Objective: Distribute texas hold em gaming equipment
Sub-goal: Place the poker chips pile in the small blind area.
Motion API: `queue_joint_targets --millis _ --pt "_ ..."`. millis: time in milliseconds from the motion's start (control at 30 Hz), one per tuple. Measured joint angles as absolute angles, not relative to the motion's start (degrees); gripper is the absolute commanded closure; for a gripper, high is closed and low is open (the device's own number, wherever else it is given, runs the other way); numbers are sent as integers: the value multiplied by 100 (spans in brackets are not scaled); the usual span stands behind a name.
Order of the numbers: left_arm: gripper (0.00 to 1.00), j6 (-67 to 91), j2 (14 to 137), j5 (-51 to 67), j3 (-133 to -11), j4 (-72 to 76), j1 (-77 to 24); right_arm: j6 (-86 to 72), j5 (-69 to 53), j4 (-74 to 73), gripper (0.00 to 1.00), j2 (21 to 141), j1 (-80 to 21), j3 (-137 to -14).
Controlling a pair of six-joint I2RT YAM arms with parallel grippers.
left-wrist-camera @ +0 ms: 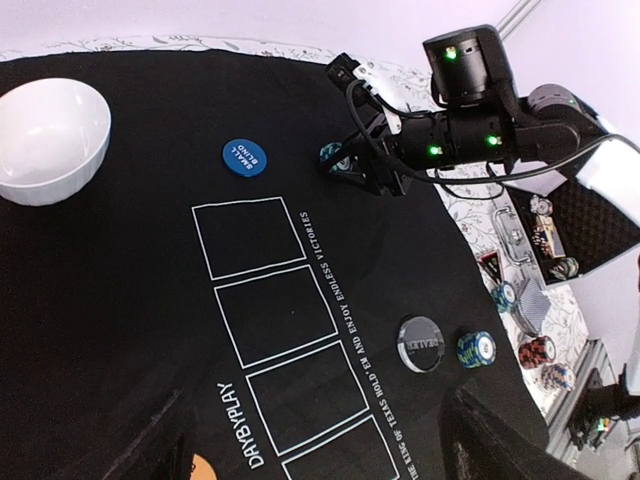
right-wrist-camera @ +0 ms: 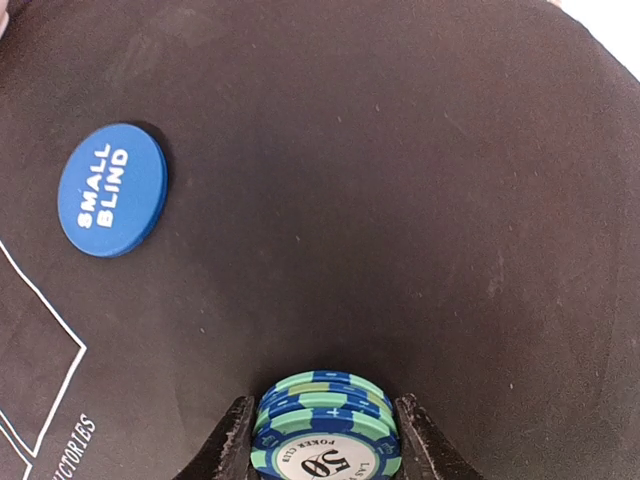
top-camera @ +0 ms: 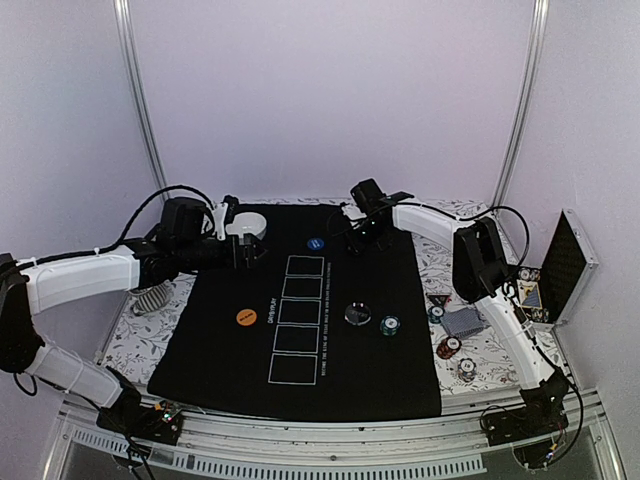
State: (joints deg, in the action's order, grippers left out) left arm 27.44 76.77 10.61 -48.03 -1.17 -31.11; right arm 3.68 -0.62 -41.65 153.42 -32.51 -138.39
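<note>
Teal stack (right-wrist-camera: 325, 405) is clamped between the jaws of our right pincer (right-wrist-camera: 322, 450), a finger pressing on each side of it. That pincer sits low over the far part of the mat (right-wrist-camera: 420, 200). We cannot tell if the stack's bottom touches the cloth. Blue disc (right-wrist-camera: 112, 188) lies ahead and left of that pincer, near but apart. Our left pincer (top-camera: 243, 250) hangs spread wide with nothing in it, bowl (left-wrist-camera: 50, 140) just beside it. A second stack (left-wrist-camera: 476, 348) and the dealer disc (left-wrist-camera: 420, 343) lie well behind the right pincer, toward the bases.

Step in hand, we reckon: placing this stack at a far seat. Next move, as we judge it: settle the stack flat on the mat, spread the jaws, and lift straight up so the chips don't topple. Then reach for the spare chips (top-camera: 452, 346) off the mat.
</note>
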Motion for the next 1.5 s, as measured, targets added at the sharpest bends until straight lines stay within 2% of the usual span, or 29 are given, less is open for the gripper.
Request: queue_joint_targets --millis 1200,1500 --pt "13 2687 7688 967 -4781 -126 -3111 -174 469 -5415 99 15124 -3111 -14029" --pt "13 2657 7690 969 -4783 -126 -3111 -167 563 -5443 82 15137 -2987 -14029"
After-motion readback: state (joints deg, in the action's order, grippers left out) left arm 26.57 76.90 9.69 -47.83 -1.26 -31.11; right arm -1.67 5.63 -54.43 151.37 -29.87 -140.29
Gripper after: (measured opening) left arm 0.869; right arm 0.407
